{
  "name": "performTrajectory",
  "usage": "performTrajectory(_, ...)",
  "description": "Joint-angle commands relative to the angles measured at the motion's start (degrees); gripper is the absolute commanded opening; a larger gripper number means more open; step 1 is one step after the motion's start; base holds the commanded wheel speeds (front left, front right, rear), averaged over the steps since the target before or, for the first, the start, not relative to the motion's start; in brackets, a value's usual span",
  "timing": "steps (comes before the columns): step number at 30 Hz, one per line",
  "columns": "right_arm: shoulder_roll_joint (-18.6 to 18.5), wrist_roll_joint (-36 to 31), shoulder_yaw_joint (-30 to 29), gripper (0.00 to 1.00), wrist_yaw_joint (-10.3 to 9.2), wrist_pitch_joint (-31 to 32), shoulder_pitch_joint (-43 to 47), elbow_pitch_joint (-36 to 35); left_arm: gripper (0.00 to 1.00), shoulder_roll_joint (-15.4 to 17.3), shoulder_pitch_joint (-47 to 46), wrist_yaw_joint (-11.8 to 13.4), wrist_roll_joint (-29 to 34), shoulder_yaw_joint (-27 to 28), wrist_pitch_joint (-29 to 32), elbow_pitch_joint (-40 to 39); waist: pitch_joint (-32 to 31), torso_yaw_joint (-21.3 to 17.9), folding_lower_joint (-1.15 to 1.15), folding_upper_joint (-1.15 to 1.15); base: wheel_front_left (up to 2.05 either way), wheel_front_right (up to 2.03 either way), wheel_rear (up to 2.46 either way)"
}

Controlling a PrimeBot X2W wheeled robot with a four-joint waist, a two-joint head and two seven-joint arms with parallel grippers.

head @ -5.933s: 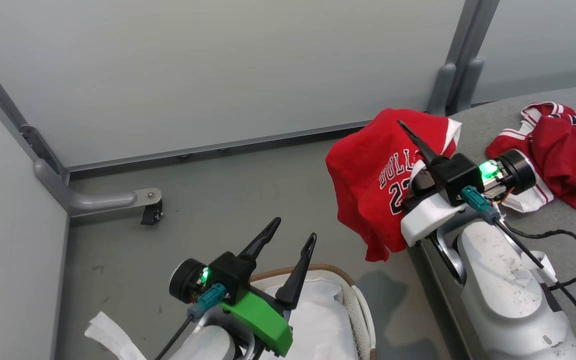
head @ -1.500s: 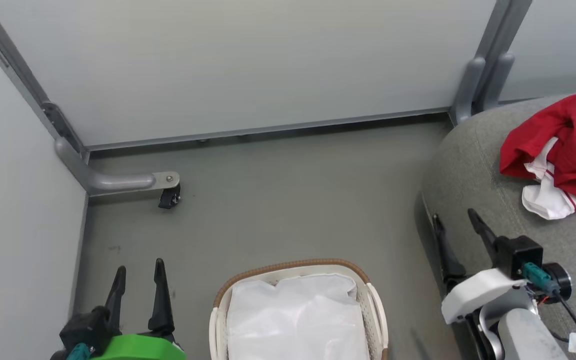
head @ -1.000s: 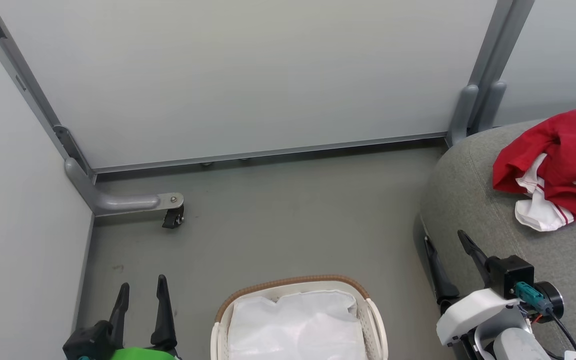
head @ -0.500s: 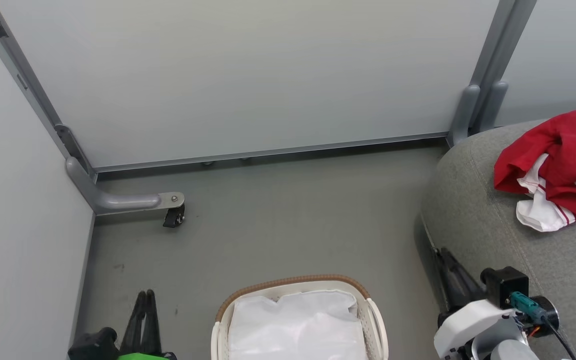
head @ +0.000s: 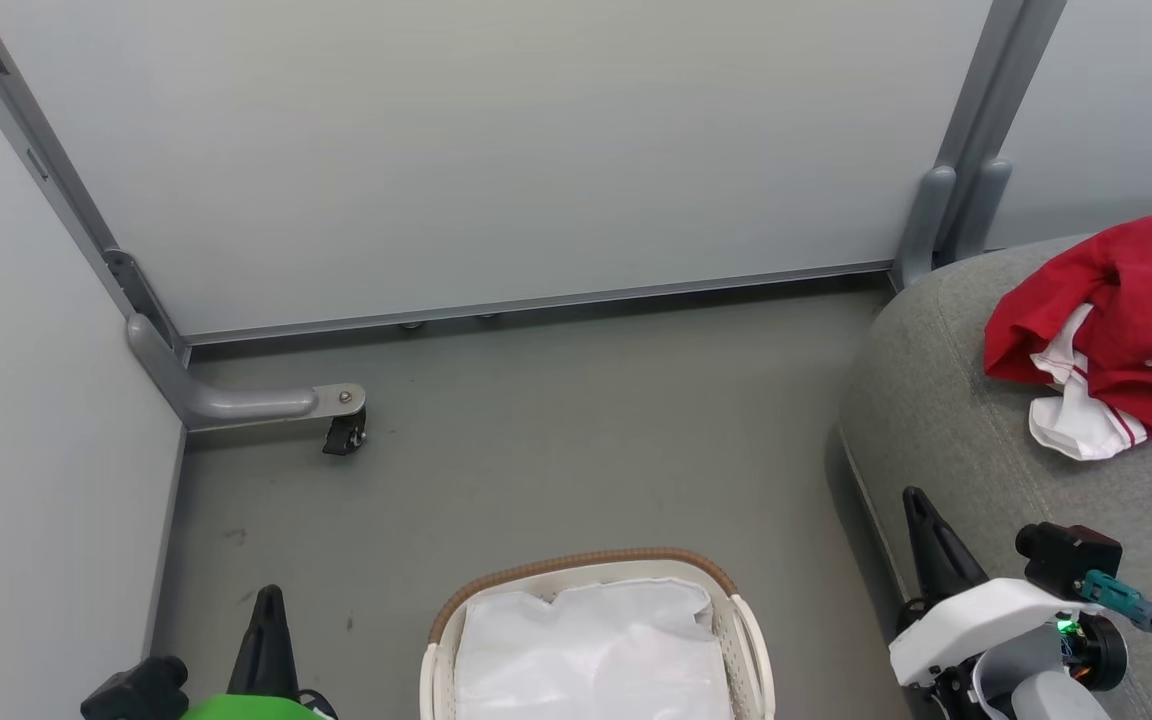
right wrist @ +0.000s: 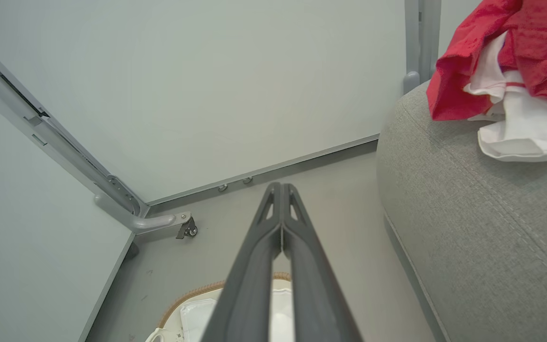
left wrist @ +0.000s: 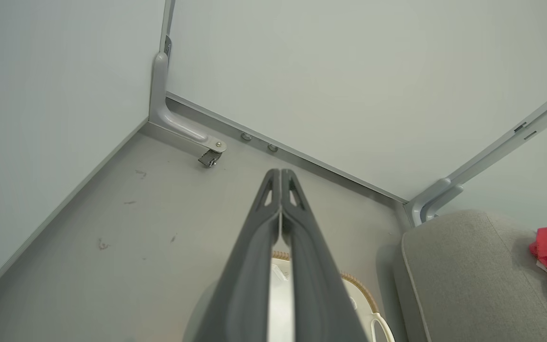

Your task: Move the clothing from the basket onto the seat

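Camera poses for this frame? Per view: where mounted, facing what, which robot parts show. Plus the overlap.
Head view: on the head, looking forward and down at the floor, the basket and the seat; left gripper lower left, right gripper lower right.
Left wrist view: on the left wrist, looking along its own shut fingers toward the wall corner.
Right wrist view: on the right wrist, along its shut fingers toward that corner, seat at right.
Shared: both wrist views show the castor, basket rim, seat and clothing.
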Motion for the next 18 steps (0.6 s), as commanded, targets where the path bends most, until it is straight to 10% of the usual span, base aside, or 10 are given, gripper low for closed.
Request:
performTrajectory(1,-0.26,2.70,-0.50,0.00,-0.01,0.59,-0.69,-1.33,0.00,0.11,-2.21,-0.50,-2.33,0.62,0.55,-1.07,0.02,-0.04,0.00,0.00,0.00,0.00,0.00)
performTrajectory(18,-0.36,18.66,-2.44,0.00,-0.02,4.63,-0.42,-3.17,0.00,0.14,-4.32,-1.45,-15.99,2.96,4.68,-1.58,0.23,-0.43,0.00,0.00,0.00,0.00,0.00)
